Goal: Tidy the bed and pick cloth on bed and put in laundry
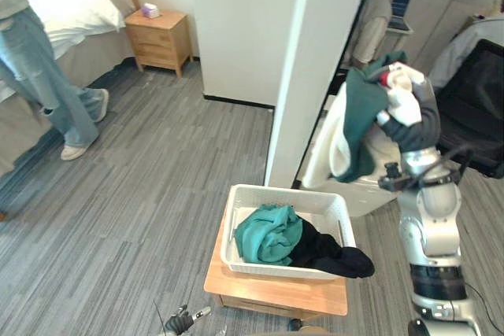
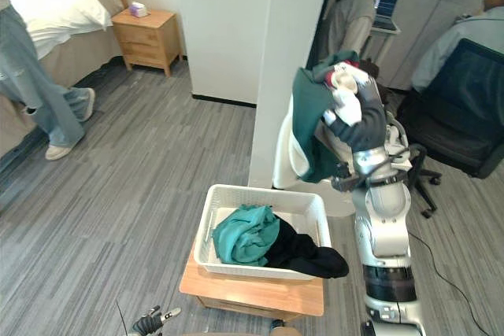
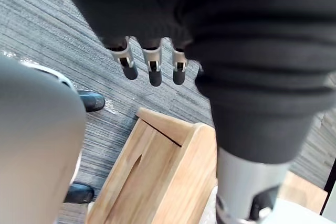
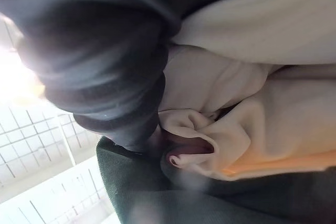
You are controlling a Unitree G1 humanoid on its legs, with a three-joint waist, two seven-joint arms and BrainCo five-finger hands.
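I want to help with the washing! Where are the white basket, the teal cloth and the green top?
white basket (image 1: 315, 202), left eye view, far wall.
teal cloth (image 1: 268, 235), left eye view, crumpled middle.
green top (image 1: 364, 116), left eye view, hanging green part.

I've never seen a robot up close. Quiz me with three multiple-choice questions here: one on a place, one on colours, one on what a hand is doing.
1. Where does the white laundry basket stand? A on the bed; B on a low wooden stand; C on a chair.
2. What colours are the clothes in the basket? A teal and black; B red and yellow; C all white.
3. What is the right hand doing? A resting on the floor; B pushing the basket; C raised, gripping a green and cream garment.
Answers: 1 B, wood shows under its base. 2 A, a teal cloth lies beside a black cloth. 3 C, the garment hangs from it, held high.
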